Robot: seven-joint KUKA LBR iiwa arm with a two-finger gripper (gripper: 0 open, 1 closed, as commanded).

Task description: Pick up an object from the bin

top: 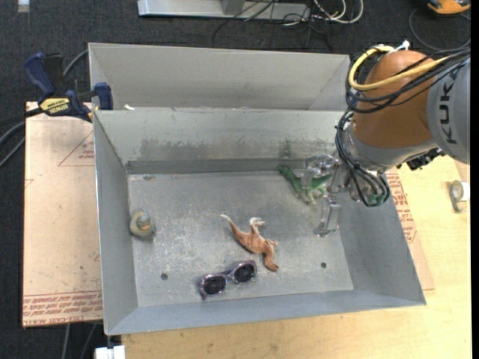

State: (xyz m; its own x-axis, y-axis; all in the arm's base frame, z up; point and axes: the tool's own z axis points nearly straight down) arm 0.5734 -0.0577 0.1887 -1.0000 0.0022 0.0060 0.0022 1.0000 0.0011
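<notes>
My gripper (325, 227) hangs low over the right part of the bin floor, its tip close to the bare metal. Just to its upper left, by the back wall, lies a green, thin, bent thing (296, 180), close to the gripper's body; I cannot tell whether they touch. An orange toy dinosaur (255, 242) lies on the floor to the gripper's left, well apart from it.
A pair of dark sunglasses (227, 277) lies near the front wall, below the dinosaur. A small round grey-tan thing (141, 224) sits at the far left. The arm's orange dome and cables hang over the bin's right rim.
</notes>
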